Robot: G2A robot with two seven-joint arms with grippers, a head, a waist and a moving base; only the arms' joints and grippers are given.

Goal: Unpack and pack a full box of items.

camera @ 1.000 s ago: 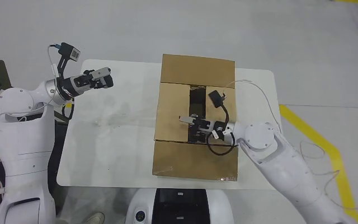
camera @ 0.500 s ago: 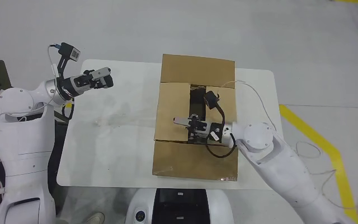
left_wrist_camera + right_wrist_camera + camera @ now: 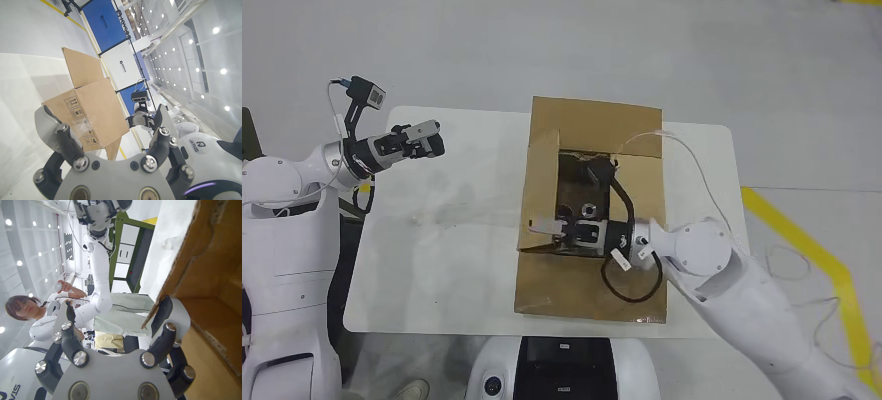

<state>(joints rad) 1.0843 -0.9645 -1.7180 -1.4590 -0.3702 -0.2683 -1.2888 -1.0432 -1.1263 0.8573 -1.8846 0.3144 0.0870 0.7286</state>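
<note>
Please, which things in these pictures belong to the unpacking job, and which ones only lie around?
Part of the job:
- brown cardboard box, top partly opened
- right gripper, open, at the box's raised side flap
- white table bearing the box

Only lying about or idle:
- small clear plastic piece on the table beside the box
- left gripper, open, apart from the box

- Plain brown cardboard on the box [image 3: 590,285], dark inside (black printed symbols in little squares down one side wall).
- White all over the table [image 3: 442,260].
- Pale grey for the floor [image 3: 542,50], and there's a yellow stripe [image 3: 814,258] cutting across it.
- On the left gripper [image 3: 435,140]: black fingers, light grey backs, silver screws.
- Same scheme on the right gripper [image 3: 115,308]: black pads, grey-white shells.
- Looping at the right wrist, a black cable [image 3: 627,280].
</note>
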